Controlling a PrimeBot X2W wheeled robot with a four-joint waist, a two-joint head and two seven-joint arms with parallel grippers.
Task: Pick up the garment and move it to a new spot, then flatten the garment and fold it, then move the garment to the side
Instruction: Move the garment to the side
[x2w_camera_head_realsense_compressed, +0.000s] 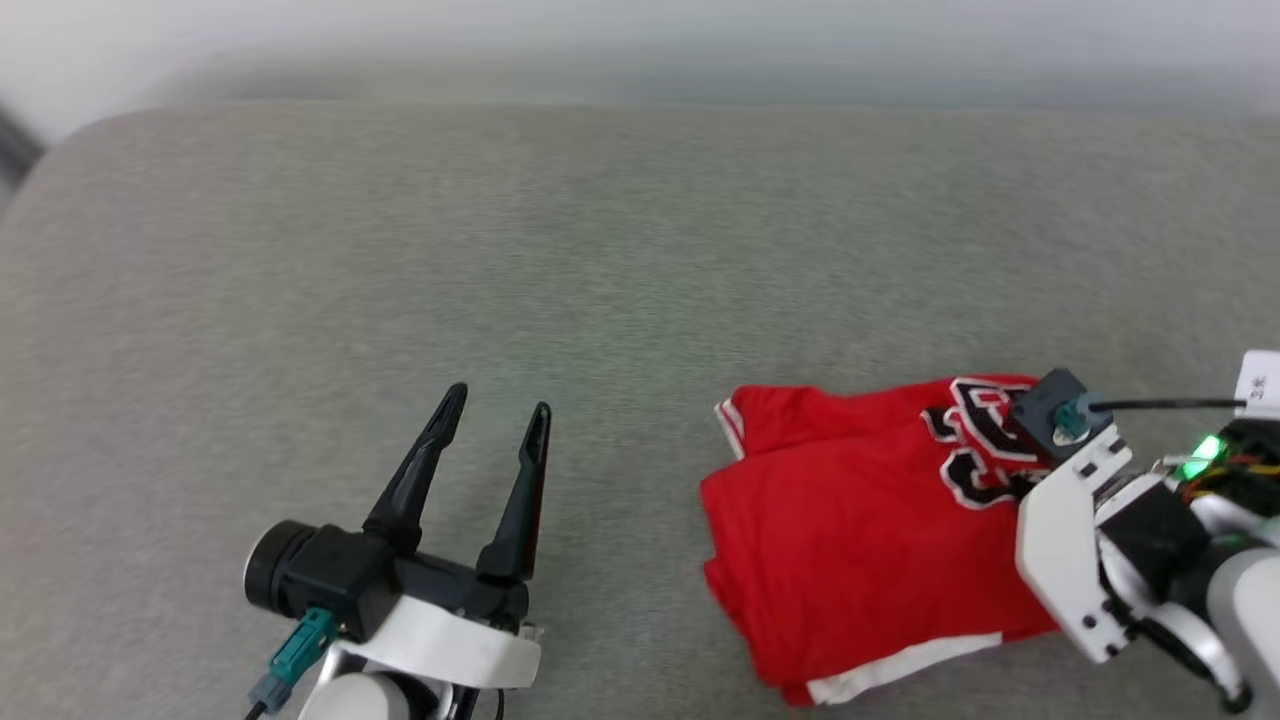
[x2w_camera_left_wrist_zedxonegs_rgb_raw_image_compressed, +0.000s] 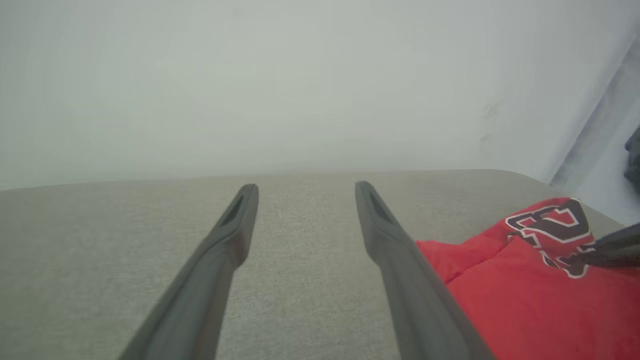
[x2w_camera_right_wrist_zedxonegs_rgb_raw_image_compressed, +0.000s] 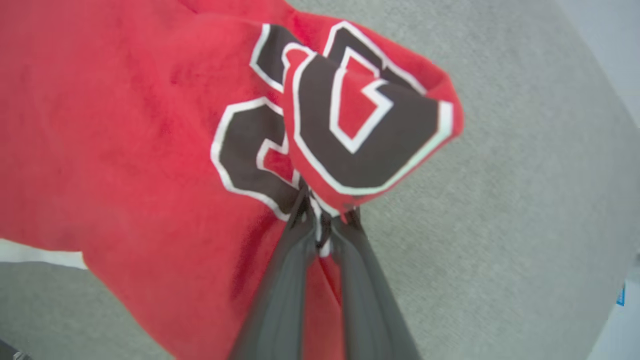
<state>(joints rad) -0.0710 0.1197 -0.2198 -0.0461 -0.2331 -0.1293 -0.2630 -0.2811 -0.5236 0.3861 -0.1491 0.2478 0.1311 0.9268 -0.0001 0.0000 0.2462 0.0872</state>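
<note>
Garment (x2w_camera_head_realsense_compressed: 850, 520): folded, surface (x2w_camera_head_realsense_compressed: 600, 250) near-right edge
R gripper (x2w_camera_right_wrist_zedxonegs_rgb_raw_image_compressed: 322, 220): clamped on print
L gripper (x2w_camera_head_realsense_compressed: 497, 400): apart, idle
To do: prob. side move

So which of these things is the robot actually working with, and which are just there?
In the job: garment (red jersey); right gripper, pinching its lettered chest; left gripper, open and empty.
Just around: grey padded surface under it; pale wall behind.
</note>
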